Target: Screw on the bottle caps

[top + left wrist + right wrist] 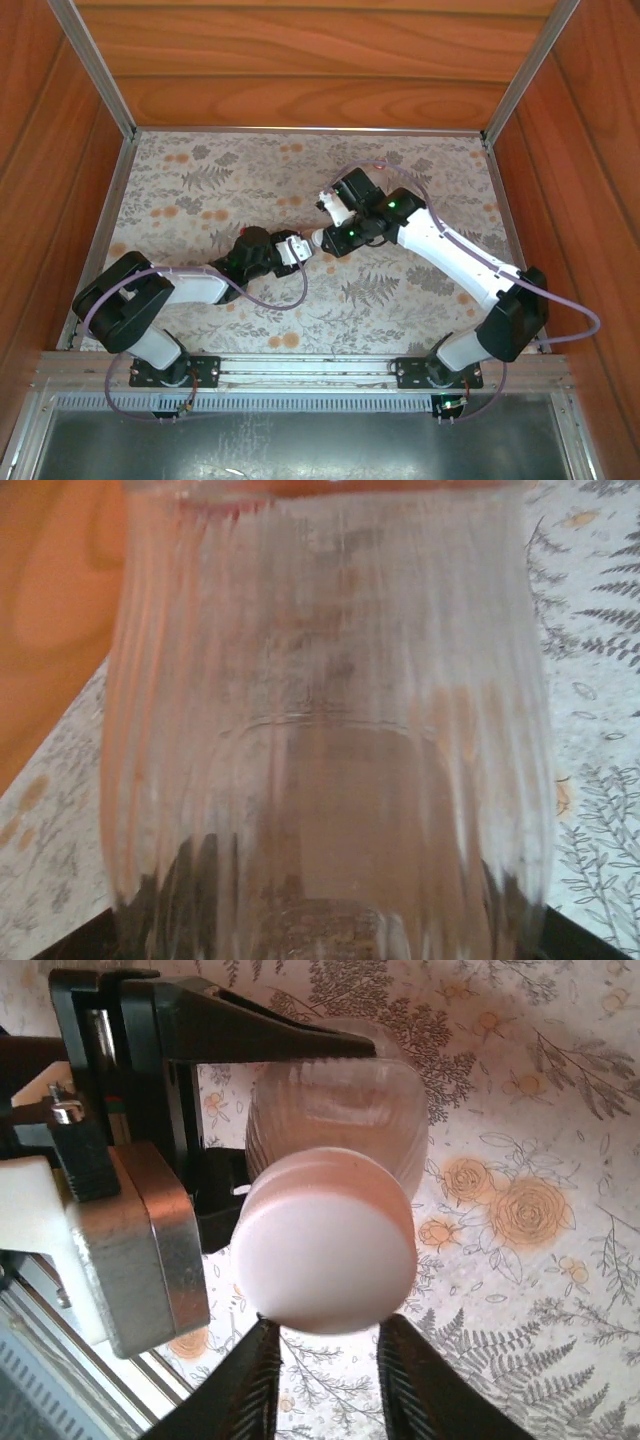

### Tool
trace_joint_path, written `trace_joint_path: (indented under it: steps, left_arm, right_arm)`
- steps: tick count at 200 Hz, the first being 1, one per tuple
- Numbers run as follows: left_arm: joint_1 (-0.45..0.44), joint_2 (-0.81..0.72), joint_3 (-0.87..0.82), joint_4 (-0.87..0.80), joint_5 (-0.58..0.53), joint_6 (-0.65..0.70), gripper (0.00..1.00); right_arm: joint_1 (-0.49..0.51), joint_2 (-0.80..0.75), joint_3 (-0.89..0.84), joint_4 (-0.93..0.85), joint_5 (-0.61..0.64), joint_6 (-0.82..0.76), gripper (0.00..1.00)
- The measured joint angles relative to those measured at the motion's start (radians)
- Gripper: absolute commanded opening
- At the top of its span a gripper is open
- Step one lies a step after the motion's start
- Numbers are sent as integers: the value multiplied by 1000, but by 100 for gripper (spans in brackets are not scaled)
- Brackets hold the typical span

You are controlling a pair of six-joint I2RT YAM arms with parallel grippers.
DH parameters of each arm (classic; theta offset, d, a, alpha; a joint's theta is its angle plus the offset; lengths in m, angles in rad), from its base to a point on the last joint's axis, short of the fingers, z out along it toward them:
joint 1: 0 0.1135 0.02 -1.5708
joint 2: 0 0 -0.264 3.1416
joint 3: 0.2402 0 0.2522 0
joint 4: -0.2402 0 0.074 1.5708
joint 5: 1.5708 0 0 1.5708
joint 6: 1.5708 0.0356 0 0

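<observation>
Nearest us in the right wrist view, the right gripper (pixel 326 1345) has its two dark fingers apart, with cloth showing in the gap. Their tips lie just under the white cap (pixel 325 1255), and we cannot tell whether they touch it. The cap sits on the mouth of the clear bottle (pixel 340 1125), whose capped end is turned toward the right gripper. Behind it the left gripper (pixel 292 250) is clamped on the bottle, a black finger lying along its ribbed body. We see a reddish band on the bottle but cannot tell whether it holds anything. Beyond lies the flowered table (pixel 200 170).
</observation>
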Motion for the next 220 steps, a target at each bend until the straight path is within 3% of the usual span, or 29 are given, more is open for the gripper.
trace_joint_path:
  steps: [29,82,136,166,220]
  left_arm:
    - [-3,0,0,-5,8,-4,56]
    - [63,-19,-10,-16,258,-106,56]
    - [95,-19,-10,-42,476,-150,56]
    - [100,-19,-10,-66,524,-150,56]
    - [101,-19,-10,-82,550,-148,56]
  right_arm:
    - [0,-91,-44,52,-55,8,65]
    - [-1,-278,-195,166,-93,-420,76]
    - [-15,-178,-155,146,-210,-839,74]
    - [-16,-94,-96,122,-232,-929,70]
    - [-22,-15,-34,84,-280,-979,47]
